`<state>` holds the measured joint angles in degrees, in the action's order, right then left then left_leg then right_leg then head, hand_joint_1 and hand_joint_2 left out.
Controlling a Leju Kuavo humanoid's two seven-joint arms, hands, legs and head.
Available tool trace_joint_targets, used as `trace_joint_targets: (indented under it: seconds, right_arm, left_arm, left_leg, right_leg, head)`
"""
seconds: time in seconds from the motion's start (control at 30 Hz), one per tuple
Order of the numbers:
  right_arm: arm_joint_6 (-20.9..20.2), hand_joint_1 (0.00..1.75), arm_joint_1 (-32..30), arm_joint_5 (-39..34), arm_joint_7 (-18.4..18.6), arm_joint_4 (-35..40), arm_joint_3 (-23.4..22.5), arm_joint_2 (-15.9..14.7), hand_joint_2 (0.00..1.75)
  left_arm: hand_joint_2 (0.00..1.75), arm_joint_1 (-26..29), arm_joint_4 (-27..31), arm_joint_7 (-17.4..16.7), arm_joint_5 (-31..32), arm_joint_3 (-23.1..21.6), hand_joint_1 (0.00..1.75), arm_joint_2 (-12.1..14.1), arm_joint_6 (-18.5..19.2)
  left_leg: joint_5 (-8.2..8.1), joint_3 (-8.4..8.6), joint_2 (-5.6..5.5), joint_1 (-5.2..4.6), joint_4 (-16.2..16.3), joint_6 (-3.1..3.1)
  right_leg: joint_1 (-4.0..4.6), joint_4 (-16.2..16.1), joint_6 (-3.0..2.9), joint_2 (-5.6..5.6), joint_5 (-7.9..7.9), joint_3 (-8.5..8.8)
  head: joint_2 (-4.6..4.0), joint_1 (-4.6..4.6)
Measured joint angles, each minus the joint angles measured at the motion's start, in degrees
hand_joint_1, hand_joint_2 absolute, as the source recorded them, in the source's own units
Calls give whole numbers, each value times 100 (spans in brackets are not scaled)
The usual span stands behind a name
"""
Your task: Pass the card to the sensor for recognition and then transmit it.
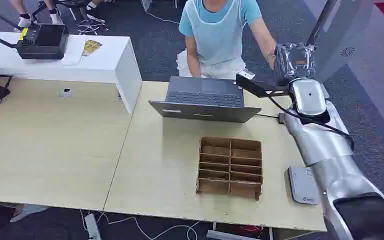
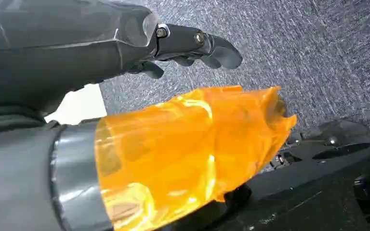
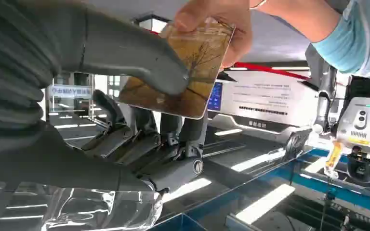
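The card sits at the robot's right hand, raised beyond the far right corner of the table, and a person's hand pinches its opposite edge. The grey thumb lies across the card's face, with the dark fingers behind and below it, so both parties appear to hold it at once. I judge this to be the handover to the robot, with more of the task to follow. To do it well, the right hand should keep the card level and steady, close the thumb and fingers firmly on it, then take it as the person lets go, without tugging or twisting. Too loose a grip risks a drop onto the floor; tugging risks bending the card.

The card is a thin, flat rectangle with rounded corners, printed in brown and amber with a dark branching pattern like a bare tree; its face is glossy and catches the light.

The left hand hangs low over grey carpet, fingers loosely apart and holding nothing.

Beyond the card, from the head view, the person in a light blue top sits behind the laptop. Nearer than the card, a brown divided tray rests on the table, with a flat grey device, possibly the sensor, beside it.
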<state>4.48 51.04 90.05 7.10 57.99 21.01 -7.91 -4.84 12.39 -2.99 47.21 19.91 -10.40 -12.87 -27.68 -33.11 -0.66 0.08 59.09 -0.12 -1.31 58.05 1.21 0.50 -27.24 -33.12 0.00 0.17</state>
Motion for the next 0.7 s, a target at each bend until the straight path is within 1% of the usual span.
trace_joint_targets:
  seconds: [0.1,0.2,0.27,0.33,0.4,0.43,0.57,0.63,0.7]
  right_arm:
    - [112,175,-111,-64,-18,96,-99,0,175]
    - [441,175,-340,-281,-142,384,-378,50,175]
    - [549,175,-547,-508,-306,711,-597,131,175]
    - [571,175,-746,-812,-512,1072,-864,243,175]
    - [451,175,-959,-1456,-860,1568,-1243,480,175]
    - [377,175,-1037,-1692,-972,1754,-1394,583,175]
    - [-7,175,-1286,-2768,-1334,2475,-1898,988,175]
    - [-171,175,-1367,-3225,-1436,2755,-2106,1158,175]
    - [-456,175,-1452,-3989,-1560,3000,-2308,1276,175]
  left_arm:
    - [0,-1,0,0,0,-2,0,0,0]
    - [0,0,0,2,0,-2,0,0,0]
    - [0,-1,0,4,0,-2,0,-2,0]
    - [0,2,0,4,0,-2,0,-4,-2]
    - [0,2,0,2,0,-2,0,-7,-4]
    - [0,2,0,-2,0,-2,0,-4,-4]
    - [0,8,0,0,0,-2,0,-4,-24]
    - [0,17,0,-2,0,-2,0,2,-42]
    - [0,29,0,0,0,-2,0,4,-59]
  left_leg:
    - [0,0,0,0,0,0]
    - [0,-3,-2,0,0,0]
    - [-1,-3,-3,1,0,-1]
    - [-2,-6,-2,0,-1,-1]
    - [-2,-6,-1,1,-1,-2]
    - [-2,-7,-1,1,-1,-2]
    - [-1,-7,-2,2,-2,-2]
    - [-1,-7,-1,2,-2,-2]
    - [-1,-6,-2,2,-2,-2]
  right_leg:
    - [0,0,0,0,0,0]
    - [0,0,0,-2,0,0]
    - [1,0,1,-3,-1,0]
    - [1,0,1,-3,-2,-1]
    - [1,0,0,-1,-3,-3]
    - [1,1,-1,-1,-3,-4]
    - [2,1,-1,-2,-3,-5]
    - [2,1,-1,-2,-3,-5]
    - [1,1,-1,-3,-3,-4]
  head:
    - [0,0]
    - [0,2]
    - [0,4]
    - [0,0]
    - [0,0]
    - [0,2]
    - [0,2]
    - [0,2]
    - [0,2]
